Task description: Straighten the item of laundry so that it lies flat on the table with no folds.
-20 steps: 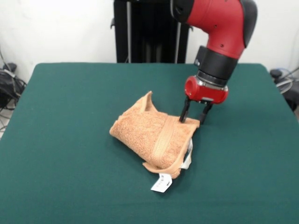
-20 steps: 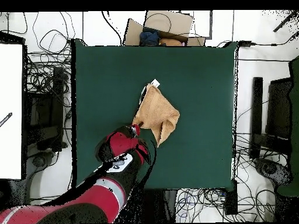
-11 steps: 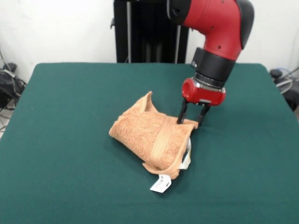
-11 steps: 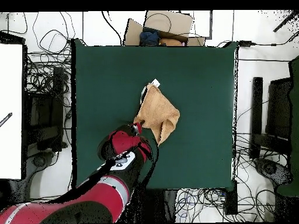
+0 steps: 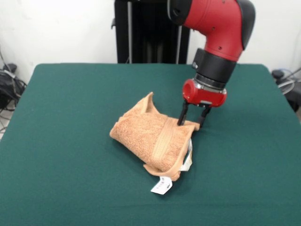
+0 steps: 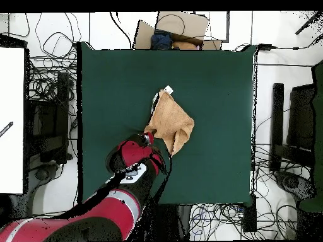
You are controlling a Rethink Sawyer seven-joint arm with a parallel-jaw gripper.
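Note:
The item of laundry point(image 5: 153, 136), an orange-tan terry towel, lies bunched and folded over itself near the middle of the green table point(image 5: 70, 117). One edge stands up at its far side, and a white tag point(image 5: 161, 185) sticks out at its near end. My gripper point(image 5: 191, 121) hangs at the towel's right corner, open, with one finger on each side of that corner. In the overhead view the towel point(image 6: 170, 123) sits mid-table point(image 6: 214, 75), with the gripper point(image 6: 149, 136) at its lower-left corner.
Cables and dark equipment point(image 6: 50, 101) crowd the floor on both sides of the table. A cardboard box point(image 6: 180, 28) with items in it sits beyond the table's top edge in the overhead view. A black stand point(image 5: 150, 30) rises behind the table.
The gripper has shifted slightly left and lower at the towel's right corner, and that corner has moved a little with it. The finger spacing looks the same.

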